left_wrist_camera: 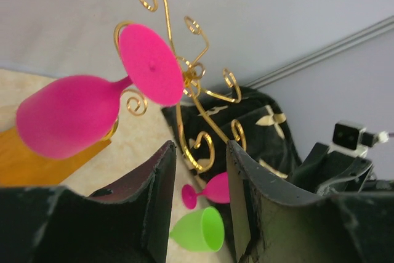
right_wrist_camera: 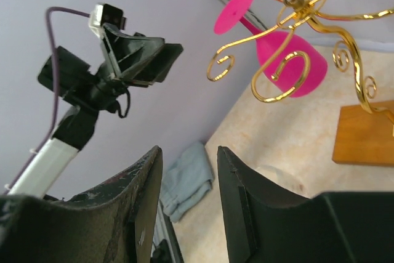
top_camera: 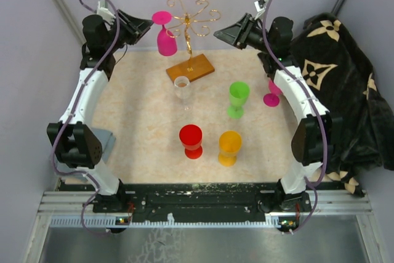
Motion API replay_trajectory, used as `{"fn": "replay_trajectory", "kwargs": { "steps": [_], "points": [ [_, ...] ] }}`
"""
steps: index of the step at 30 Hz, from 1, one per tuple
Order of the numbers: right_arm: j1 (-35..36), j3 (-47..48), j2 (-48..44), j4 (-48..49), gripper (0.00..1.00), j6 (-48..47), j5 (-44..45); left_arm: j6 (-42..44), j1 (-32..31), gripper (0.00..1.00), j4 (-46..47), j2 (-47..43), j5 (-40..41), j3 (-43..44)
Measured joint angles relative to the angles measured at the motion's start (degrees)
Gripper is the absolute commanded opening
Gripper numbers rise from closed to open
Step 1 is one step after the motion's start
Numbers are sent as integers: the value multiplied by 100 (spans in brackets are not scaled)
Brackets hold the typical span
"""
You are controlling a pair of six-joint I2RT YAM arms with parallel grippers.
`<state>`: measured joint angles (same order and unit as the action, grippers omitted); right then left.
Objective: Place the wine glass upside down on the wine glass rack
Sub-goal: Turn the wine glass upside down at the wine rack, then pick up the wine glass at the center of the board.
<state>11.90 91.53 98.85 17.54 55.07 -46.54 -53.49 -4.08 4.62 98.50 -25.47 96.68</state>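
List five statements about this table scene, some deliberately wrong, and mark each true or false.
1. The pink wine glass hangs upside down from the gold wire rack. True.
2. The left gripper grips that glass. False: its jaws are open and empty beside it.
3. The red plastic glass lies on its side. False: it stands upright.
4. The right gripper holds nothing. True.
5. The clear glass stands on the rack's wooden base. False: it stands on the table.

Bright, even overhead light, faint soft shadows, glints on the wine glass rack point(top_camera: 191, 68)
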Motion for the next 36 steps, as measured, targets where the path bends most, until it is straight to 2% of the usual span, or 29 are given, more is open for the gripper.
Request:
{"fn": "replay_trajectory", "kwargs": {
  "steps": [8,17,26,36],
  "points": [
    [0,-9,-273,-1058,41,-654,186,1392,-212,45,-1189,-595,98,-516],
    [9,-369,-743,-1298,41,-881,238,3034,-1165,45,-2494,-841,951,-704],
    [9,-778,-1084,-1539,41,-1102,291,3884,-1836,44,-3270,-1335,1375,-1121],
    [9,-999,-1246,-1672,41,-1161,295,4328,-2540,40,-4286,-1950,1563,-1370]
  ]
}}
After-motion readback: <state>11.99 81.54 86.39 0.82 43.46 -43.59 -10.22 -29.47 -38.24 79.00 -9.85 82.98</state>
